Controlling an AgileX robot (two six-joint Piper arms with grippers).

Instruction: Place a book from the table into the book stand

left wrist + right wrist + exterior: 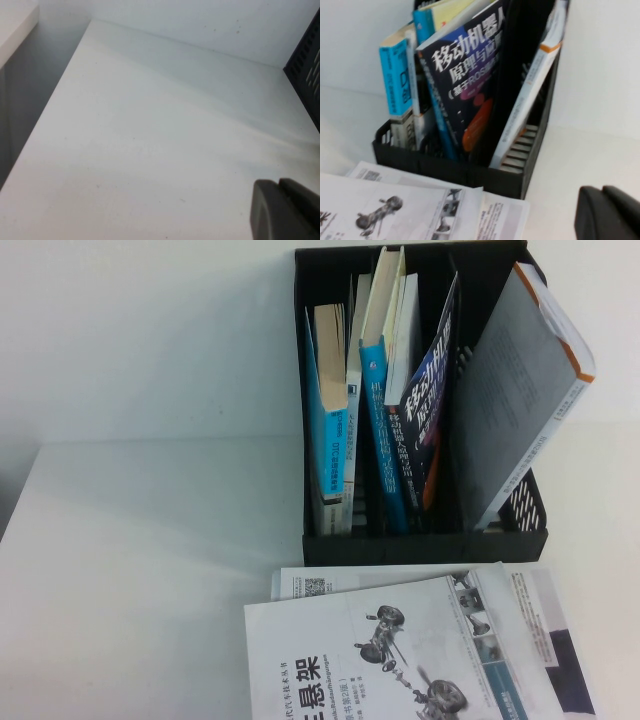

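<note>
While both grippers' fingers stay unreadable, book (432, 410) sits in book stand (420, 545), partly hidden.

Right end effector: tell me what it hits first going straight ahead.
Probably the book stand, whose front lip faces the right end effector; the white-covered book lies lower, beside that line. Depth is unclear.

Big white Chinese words, 移动机器人 and 原理与, are printed on the dark book (470, 80) in the book stand (450, 172); under them "(基于ROS" can be read. A large 悬架 is printed on the white book (390, 660) on the table. A small square code (314, 587) is seen on a white sheet.
</note>
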